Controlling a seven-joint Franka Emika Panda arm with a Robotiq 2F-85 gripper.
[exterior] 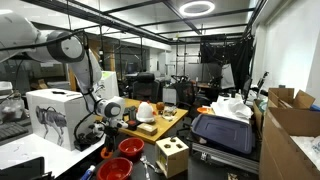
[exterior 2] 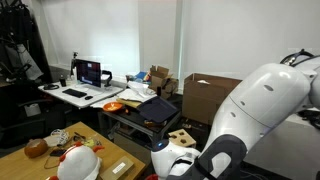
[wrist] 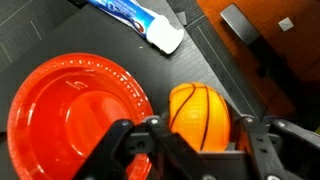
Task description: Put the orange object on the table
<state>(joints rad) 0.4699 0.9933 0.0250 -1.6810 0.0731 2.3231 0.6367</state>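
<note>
Orange ball [wrist: 200, 115] sits inside the claw [wrist: 197, 150], jaws close on either side; whether they clench it, I cannot tell; red bowl [wrist: 75, 115] just left of the claw; dark desk [wrist: 215, 55] beneath.

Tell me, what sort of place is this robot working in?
Most likely a robotics lab or workshop. A large white robot arm fills an exterior view, a desk holds a desktop monitor, and a white box printed with a four-legged robot stands across from open cardboard boxes.
</note>
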